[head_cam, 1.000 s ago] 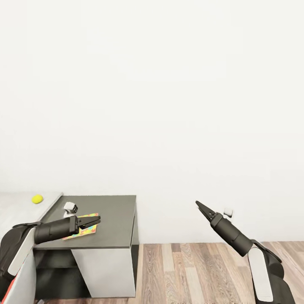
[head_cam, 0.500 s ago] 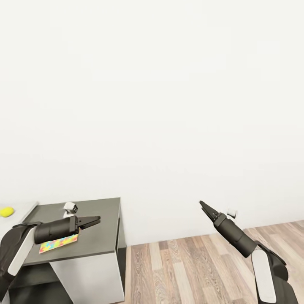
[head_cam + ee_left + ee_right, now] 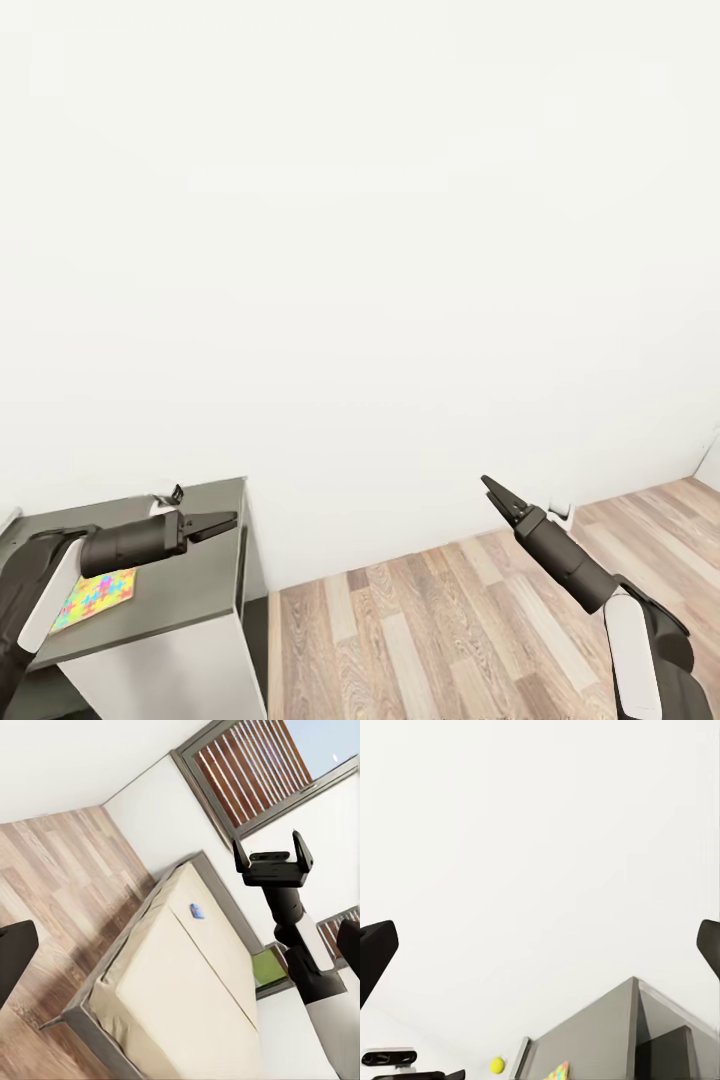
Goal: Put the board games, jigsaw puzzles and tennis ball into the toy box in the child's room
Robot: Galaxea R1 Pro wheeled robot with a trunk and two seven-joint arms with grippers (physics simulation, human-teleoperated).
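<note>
Since the jigsaw puzzle [image 3: 95,600] lies flat on the dark bench [image 3: 190,590], down and back from the wide-open, empty left tool [image 3: 228,520], that side's way nearer than the right tool [image 3: 492,487], equally spread and empty over the floor [image 3: 430,630].

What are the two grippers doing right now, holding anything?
Left gripper: open, holding nothing.
Right gripper: open, holding nothing.
</note>
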